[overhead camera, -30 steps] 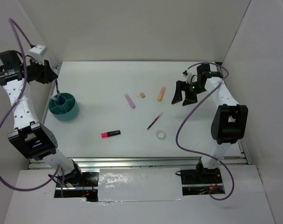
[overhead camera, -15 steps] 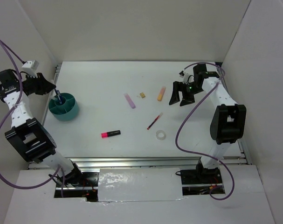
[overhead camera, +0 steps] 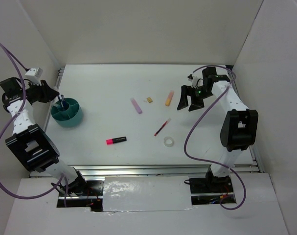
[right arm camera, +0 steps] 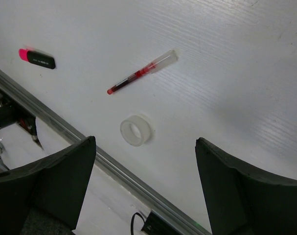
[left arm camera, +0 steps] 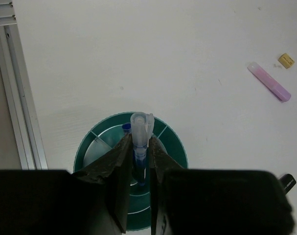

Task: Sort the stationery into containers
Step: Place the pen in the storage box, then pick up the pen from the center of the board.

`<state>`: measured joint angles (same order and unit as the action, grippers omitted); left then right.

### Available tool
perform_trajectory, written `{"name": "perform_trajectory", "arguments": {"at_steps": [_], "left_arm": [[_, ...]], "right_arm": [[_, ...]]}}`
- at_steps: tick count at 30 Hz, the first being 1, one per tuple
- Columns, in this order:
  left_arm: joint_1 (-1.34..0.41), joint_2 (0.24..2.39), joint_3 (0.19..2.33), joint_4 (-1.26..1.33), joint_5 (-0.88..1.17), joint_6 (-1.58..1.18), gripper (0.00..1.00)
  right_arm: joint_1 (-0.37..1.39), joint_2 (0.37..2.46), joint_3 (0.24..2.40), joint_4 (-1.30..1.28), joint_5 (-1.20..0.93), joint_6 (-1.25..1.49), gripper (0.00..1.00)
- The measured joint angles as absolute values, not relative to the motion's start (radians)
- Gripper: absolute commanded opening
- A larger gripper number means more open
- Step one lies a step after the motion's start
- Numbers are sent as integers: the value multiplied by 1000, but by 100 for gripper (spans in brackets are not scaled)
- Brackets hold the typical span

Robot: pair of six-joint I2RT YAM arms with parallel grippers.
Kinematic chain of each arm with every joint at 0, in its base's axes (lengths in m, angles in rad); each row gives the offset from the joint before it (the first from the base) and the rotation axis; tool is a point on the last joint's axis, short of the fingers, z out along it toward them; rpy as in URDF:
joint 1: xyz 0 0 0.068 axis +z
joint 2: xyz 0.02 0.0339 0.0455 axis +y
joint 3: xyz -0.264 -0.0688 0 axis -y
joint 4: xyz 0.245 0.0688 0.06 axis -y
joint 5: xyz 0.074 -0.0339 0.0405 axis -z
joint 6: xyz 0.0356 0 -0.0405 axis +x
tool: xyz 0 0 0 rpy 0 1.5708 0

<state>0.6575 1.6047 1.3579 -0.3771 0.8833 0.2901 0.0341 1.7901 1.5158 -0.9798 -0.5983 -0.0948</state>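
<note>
- Left gripper (left arm camera: 138, 147) is clamping its jaws on the blue pen (left arm camera: 140, 123), which is standing upright between them.
- I am watching the pen's lower end dipping inside the round teal cup (left arm camera: 176, 149); I cannot tell which of the cup's divided compartments it is in.
- The cup is sitting at the left side of the table (overhead camera: 104, 83), close to the left edge.
- The right gripper (overhead camera: 190, 103) is hanging over the far right part of the table with its jaws wide apart, holding nothing.
- I am seeing the orange marker (overhead camera: 169, 98) lying just beside that gripper, on its left.
- The tan eraser (overhead camera: 149, 100) and the pink marker (overhead camera: 136, 105) are lying near each other around the middle, not touching.
- The red pen (right arm camera: 141, 72) is lying at a slant, with the clear tape ring (right arm camera: 136, 130) lying flat near it, towards the near edge.
- The black marker with a pink cap (overhead camera: 116, 140) is lying alone, nearer the cup than the rest.
</note>
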Motion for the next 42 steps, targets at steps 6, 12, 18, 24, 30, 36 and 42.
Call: {"name": "perform_trajectory", "arguments": {"at_steps": [6,12,18,24,30,36,42], "left_arm": [[658,1600,1317,-356,860,313,36],[653,1537,1282,-329,834,313,50],[599,1466,1282,-327,787,346,50],[372,1434,1302,-430,632,499,46],[-169,1413,1330,-536,413,517,46],[-446,1738,1723,-732,391,392,53],[-612,2135,2136,-882,316,226,51]], "right_arm": [[46,1790,1518,-979,-597,-94,88],[57,1790,1518,-978,-590,-75,88],[95,1790,1496,-959,-588,-37,88],[129,1790,1450,-950,-574,-16,88],[57,1789,1449,-946,-601,-15,88],[-102,1758,1404,-943,-606,-20,89],[-160,1685,1355,-949,-614,-36,89]]}}
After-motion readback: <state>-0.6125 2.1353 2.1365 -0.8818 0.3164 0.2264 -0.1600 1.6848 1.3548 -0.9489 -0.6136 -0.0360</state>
